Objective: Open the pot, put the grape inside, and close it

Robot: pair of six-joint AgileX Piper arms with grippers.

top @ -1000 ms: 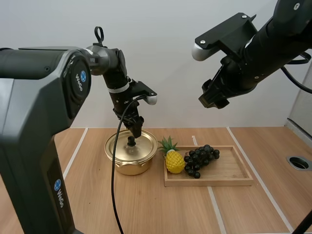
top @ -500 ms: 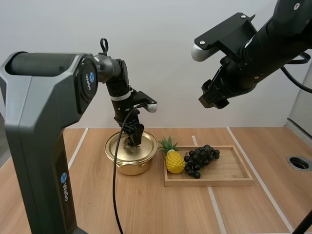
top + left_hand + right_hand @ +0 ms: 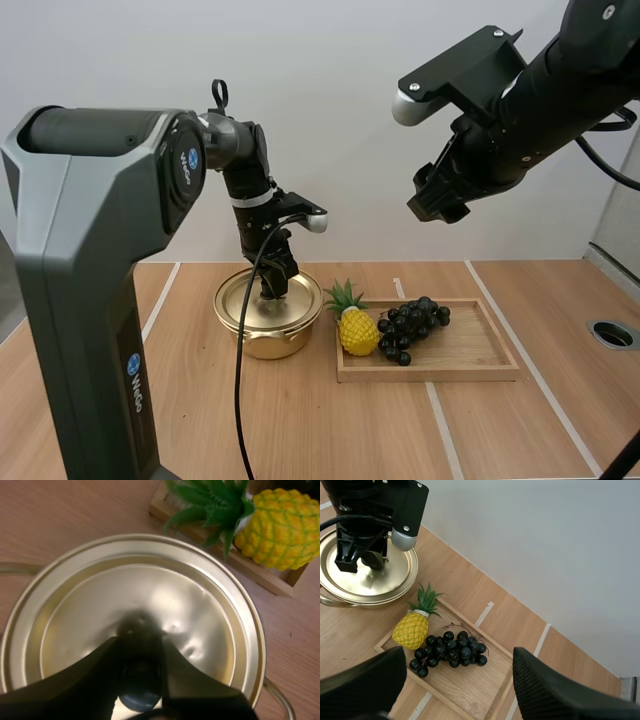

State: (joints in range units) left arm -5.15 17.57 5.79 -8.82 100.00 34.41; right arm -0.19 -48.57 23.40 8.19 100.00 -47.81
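Note:
A gold pot [image 3: 268, 338] stands on the table with its lid [image 3: 243, 300] on. My left gripper [image 3: 275, 285] is down on the lid's middle. In the left wrist view its fingers [image 3: 140, 642] pinch the dark knob [image 3: 140, 692] from both sides, over the shiny lid [image 3: 150, 590]. The black grapes [image 3: 410, 322] lie in the wooden tray [image 3: 470, 358] to the pot's right. My right gripper [image 3: 435, 205] hangs high above the tray, open and holding nothing; its fingers [image 3: 455, 700] stand wide apart over the grapes [image 3: 449, 649].
A toy pineapple [image 3: 357, 328] lies at the tray's left end, between the grapes and the pot, and close to the lid's rim [image 3: 272, 525]. White tape lines cross the table. A round hole [image 3: 612, 334] sits at the table's far right.
My left gripper came down onto the lid and its fingers closed in on the knob. My right arm has stayed still.

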